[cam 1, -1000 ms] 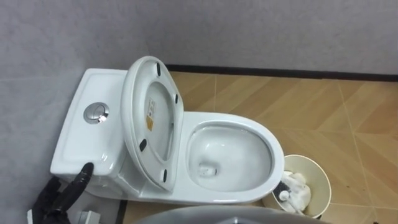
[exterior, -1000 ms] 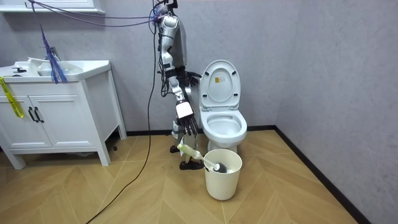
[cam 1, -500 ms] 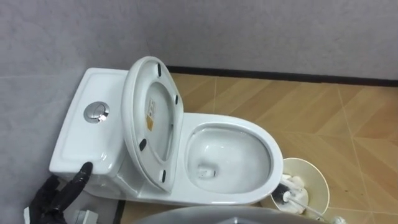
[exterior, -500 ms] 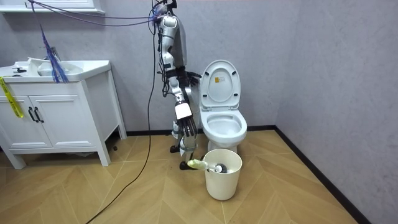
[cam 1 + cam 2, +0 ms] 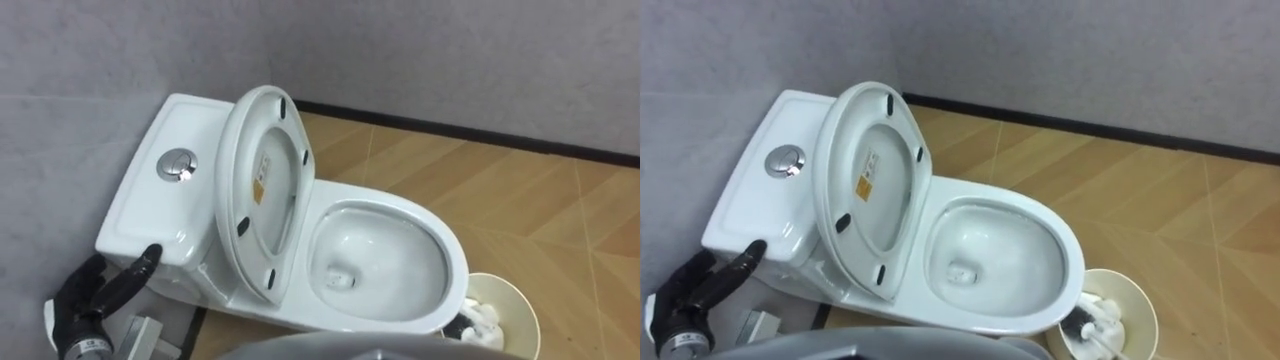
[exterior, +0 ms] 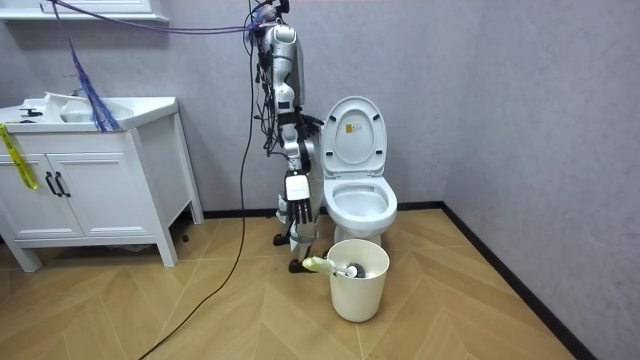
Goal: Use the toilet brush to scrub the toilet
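One brush, lying in bin just below right hand; grip not discernible. Left hand, fingers slack, empty, beside toilet. Seat raised, bowl exposed. No scrubbing under way; judged either unstarted or finished

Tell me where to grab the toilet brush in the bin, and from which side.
Grip the toilet brush by its pale handle, which pokes out over the bin rim on the room view's left, toward the robot. Come from that side, from above: the bristle head lies inside the bin.
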